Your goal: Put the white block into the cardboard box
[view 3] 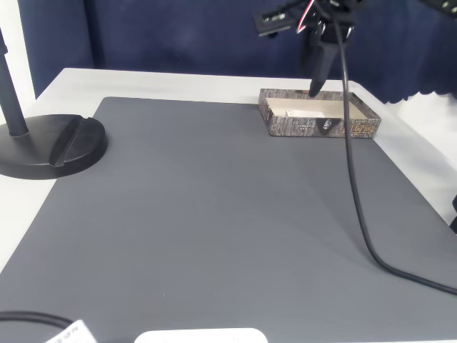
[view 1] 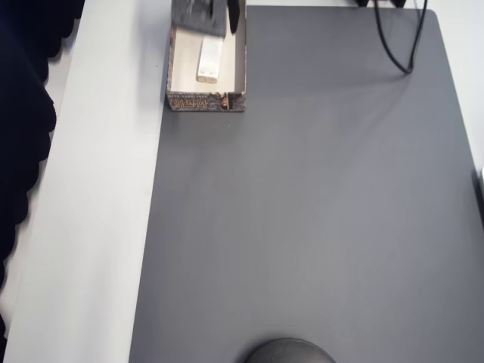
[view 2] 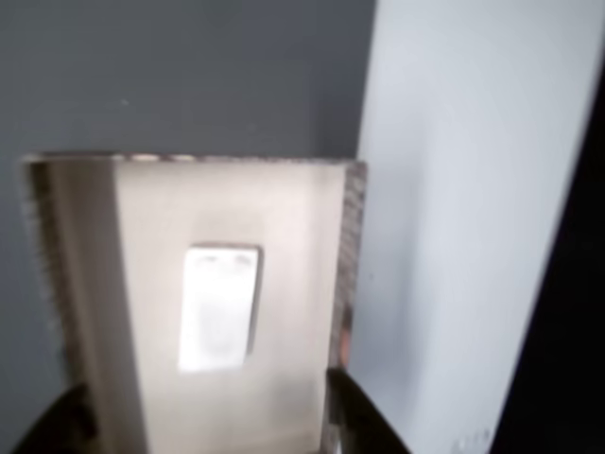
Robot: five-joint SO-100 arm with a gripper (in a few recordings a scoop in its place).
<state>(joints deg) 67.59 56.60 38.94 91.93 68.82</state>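
One white block (view 1: pixel 209 60) lies inside one cardboard box (view 1: pixel 206 100). That box sits on one grey mat (view 1: pixel 318 212), at its corner, and one black cable (view 3: pixel 355 186) trails across the same mat. One black round stand base (view 3: pixel 51 145) rests partly on the mat, partly on one white bench (view 1: pixel 98 197).

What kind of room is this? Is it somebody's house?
Probably a desk set up for robot testing, not a home kitchen or playroom. A grey mat covers a white table, a black stand base sits at one side, and a cable trails across.
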